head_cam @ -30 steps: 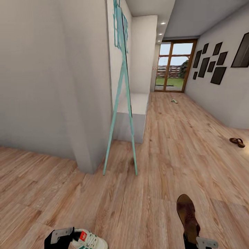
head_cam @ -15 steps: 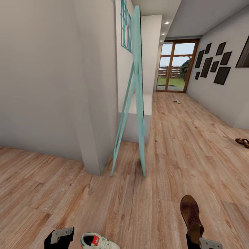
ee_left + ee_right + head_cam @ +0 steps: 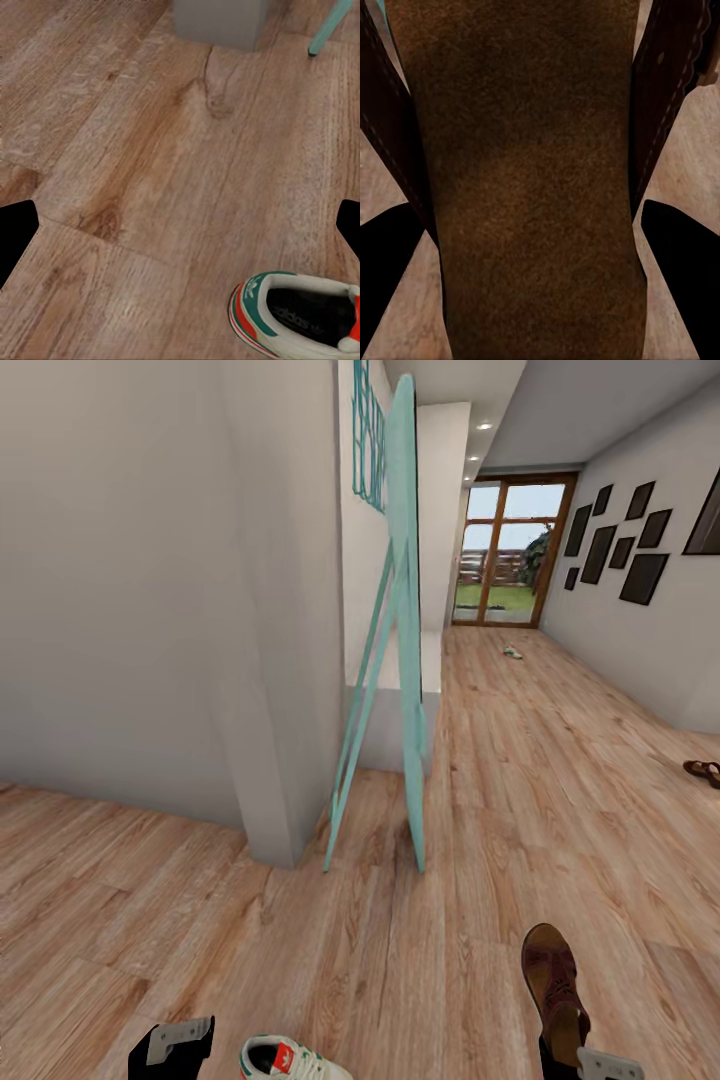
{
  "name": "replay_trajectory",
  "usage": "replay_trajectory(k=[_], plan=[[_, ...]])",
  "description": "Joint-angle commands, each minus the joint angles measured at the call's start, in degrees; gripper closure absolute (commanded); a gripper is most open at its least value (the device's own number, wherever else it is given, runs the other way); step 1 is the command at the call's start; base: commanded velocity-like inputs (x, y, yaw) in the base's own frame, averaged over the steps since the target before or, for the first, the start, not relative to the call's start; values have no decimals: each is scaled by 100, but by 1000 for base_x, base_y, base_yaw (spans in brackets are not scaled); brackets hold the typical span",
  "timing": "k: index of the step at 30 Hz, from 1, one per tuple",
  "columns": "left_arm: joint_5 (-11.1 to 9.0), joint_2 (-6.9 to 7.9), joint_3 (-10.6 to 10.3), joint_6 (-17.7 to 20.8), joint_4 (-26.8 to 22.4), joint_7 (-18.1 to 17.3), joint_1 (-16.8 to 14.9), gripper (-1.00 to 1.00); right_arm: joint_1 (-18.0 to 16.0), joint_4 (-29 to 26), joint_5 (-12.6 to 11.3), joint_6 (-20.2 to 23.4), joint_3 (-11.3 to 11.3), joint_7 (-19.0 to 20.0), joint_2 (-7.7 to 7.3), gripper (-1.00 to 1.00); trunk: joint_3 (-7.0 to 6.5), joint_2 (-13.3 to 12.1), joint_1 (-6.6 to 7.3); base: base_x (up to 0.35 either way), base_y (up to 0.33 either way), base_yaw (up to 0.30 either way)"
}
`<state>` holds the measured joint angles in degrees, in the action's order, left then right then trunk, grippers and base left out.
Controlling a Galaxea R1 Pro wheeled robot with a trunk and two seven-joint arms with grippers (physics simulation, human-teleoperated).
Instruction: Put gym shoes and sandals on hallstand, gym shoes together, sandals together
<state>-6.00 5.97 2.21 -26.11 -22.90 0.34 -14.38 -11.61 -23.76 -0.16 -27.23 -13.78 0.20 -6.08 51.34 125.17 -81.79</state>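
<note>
My right gripper (image 3: 585, 1060) is shut on a brown sandal (image 3: 552, 982), held at the bottom right with its toe pointing away; in the right wrist view its footbed (image 3: 532, 187) lies between my dark fingers (image 3: 386, 285). The other sandal (image 3: 705, 770) lies on the corridor floor (image 3: 520, 800) at the far right wall. A white gym shoe (image 3: 290, 1060) with green and red trim lies on the floor just right of my open left gripper (image 3: 180, 1048), apart from it, and appears as the gym shoe (image 3: 300, 319) in the left wrist view. The second gym shoe (image 3: 512, 653) lies far down the corridor. The grey hallstand (image 3: 385, 732) stands behind a teal frame.
A tall teal frame (image 3: 405, 690) leans by a grey wall corner (image 3: 285, 790), in front of the hallstand. Dark picture frames (image 3: 625, 550) hang on the right wall. A glazed door (image 3: 505, 555) closes the corridor's far end. Open floor stretches ahead on the right.
A second ago the gym shoe sat at my left gripper's fingers; now it lies on the floor apart from them. The whole view has shifted. The sandal stays in my right gripper.
</note>
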Motion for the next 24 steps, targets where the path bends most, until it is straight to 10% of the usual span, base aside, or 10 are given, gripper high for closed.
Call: replay_trajectory(k=[1, 24], plan=[[-50, 1, -17, -17, 5, 2, -3, -100, -3, 3, -2, -19, -11, 9, 1, 100, 5, 2, 0, 117, 215, 0], [-50, 0, -17, -17, 5, 10, -3, -100, -4, 3, -2, -19, -17, -2, 1, 100, 5, 2, 0, 42, 60, -125]])
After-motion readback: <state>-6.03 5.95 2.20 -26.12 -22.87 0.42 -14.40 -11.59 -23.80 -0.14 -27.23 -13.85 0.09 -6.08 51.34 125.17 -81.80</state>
